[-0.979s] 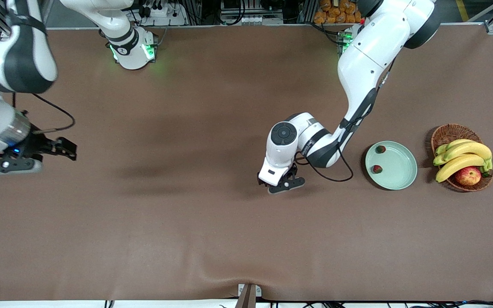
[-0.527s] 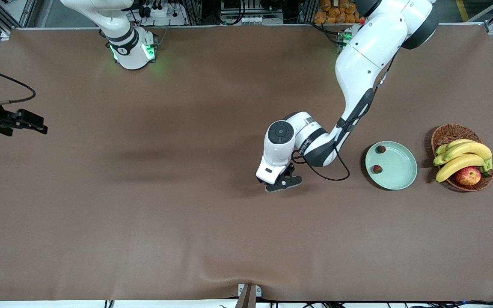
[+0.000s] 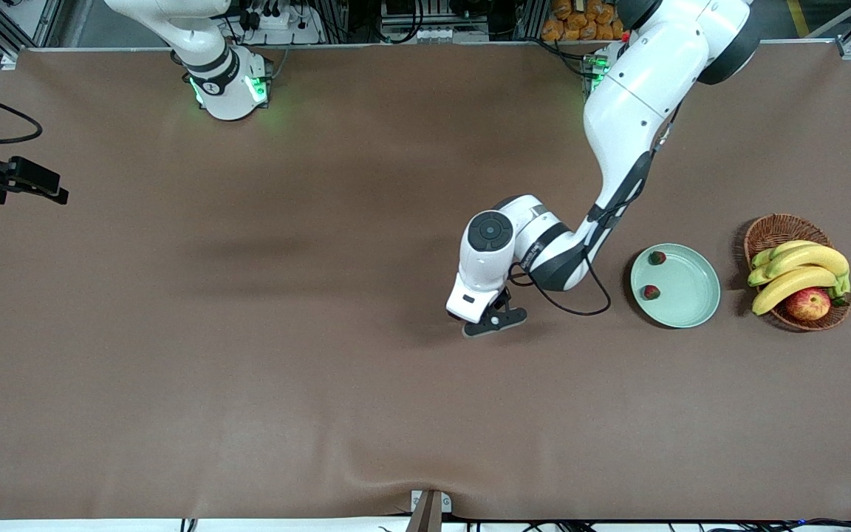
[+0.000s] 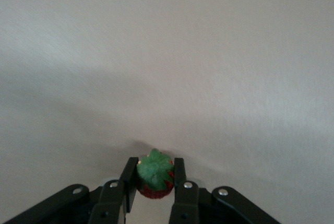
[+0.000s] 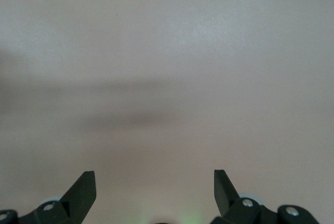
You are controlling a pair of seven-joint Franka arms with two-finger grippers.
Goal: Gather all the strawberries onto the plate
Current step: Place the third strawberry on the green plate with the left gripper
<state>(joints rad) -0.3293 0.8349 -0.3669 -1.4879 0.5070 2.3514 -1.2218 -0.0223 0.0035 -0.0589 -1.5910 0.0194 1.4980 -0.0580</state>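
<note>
Red strawberry (image 4: 154, 178) pinched in left gripper (image 4: 154, 185) low over mid-table, two strawberries (image 3: 657, 258) (image 3: 651, 292) on mint-green plate (image 3: 691, 314) beside wicker basket (image 3: 776, 227), right gripper (image 5: 155, 185) spread wide, waiting at its table end.

Wicker basket (image 3: 769, 230) with bananas (image 3: 802, 270), apple (image 3: 807, 304)

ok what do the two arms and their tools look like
Both arms are glossy white with black joint bands and green lights glowing at their bases. The left arm carries a looping black cable and a round dark cap near the wrist. The left tool and right tool have black fingers with silver screws.
</note>
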